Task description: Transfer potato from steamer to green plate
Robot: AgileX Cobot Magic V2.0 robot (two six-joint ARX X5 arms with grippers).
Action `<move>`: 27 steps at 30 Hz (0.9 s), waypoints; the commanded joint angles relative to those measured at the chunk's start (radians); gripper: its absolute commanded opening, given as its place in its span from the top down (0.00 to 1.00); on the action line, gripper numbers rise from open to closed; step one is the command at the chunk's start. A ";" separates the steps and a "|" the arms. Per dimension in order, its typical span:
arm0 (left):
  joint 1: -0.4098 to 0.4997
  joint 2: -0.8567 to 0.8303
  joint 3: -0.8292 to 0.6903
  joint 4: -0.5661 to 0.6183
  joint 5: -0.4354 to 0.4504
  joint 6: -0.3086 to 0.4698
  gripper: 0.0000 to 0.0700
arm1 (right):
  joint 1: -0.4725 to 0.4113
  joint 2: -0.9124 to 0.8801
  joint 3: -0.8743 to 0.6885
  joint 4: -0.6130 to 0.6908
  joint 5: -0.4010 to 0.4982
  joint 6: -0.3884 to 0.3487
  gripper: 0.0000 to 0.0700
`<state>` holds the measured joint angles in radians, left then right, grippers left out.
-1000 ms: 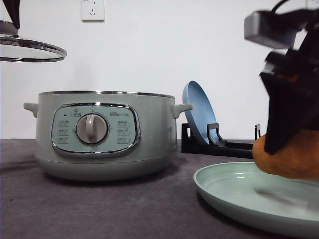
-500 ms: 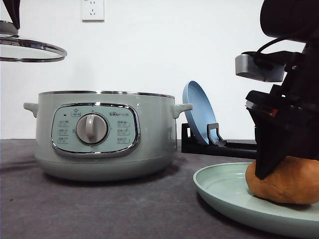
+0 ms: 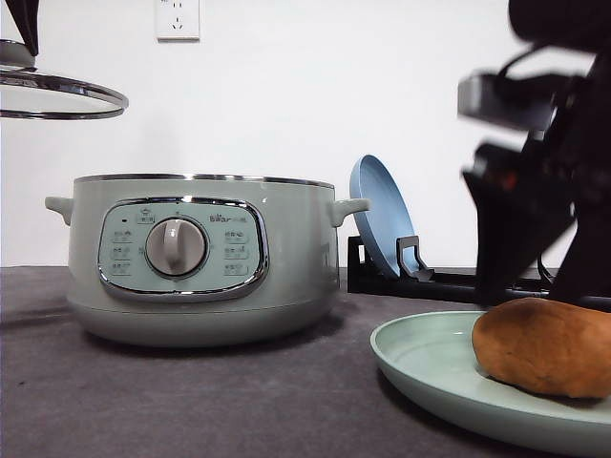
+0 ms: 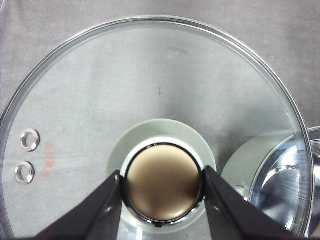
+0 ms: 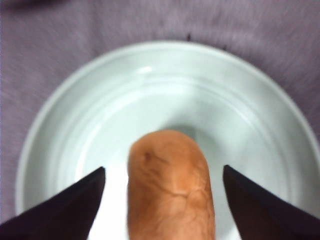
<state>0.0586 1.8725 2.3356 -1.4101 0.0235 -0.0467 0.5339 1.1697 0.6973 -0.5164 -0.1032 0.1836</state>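
Right fingers point(image 5: 162, 207) spread wide, clear of the potato point(image 5: 170, 185), which lies on the green plate point(image 5: 75, 120): release step, transfer apparently complete. Left fingers point(image 4: 162, 187) clamp the lid knob point(image 4: 161, 184), lid point(image 3: 57, 91) held above the steamer point(image 3: 196, 258). Next: lift the right arm straight up.

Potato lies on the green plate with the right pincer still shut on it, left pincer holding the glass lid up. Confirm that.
Not quite. The potato does lie on the green plate, but the right pincer is open: the right wrist view shows its fingers spread clear of the potato on both sides. The left pincer does hold the glass lid up by its knob.
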 commanded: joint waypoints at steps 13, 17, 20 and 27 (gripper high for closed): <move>0.001 -0.009 0.048 0.010 -0.001 -0.015 1.00 | 0.006 -0.411 0.425 -0.497 -0.005 0.023 0.10; 0.001 -0.009 0.048 0.007 -0.001 -0.018 1.00 | 0.006 -0.484 0.561 -0.565 -0.001 0.045 0.10; 0.000 -0.009 0.048 0.002 -0.001 -0.022 1.00 | 0.006 -0.522 0.643 -0.601 0.001 0.056 0.07; -0.022 -0.009 0.048 -0.011 -0.001 -0.026 1.00 | 0.006 -0.546 0.757 -0.688 0.043 0.071 0.05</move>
<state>0.0439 1.8725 2.3356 -1.4128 0.0227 -0.0691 0.5339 0.6167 1.4337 -1.2038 -0.0654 0.2408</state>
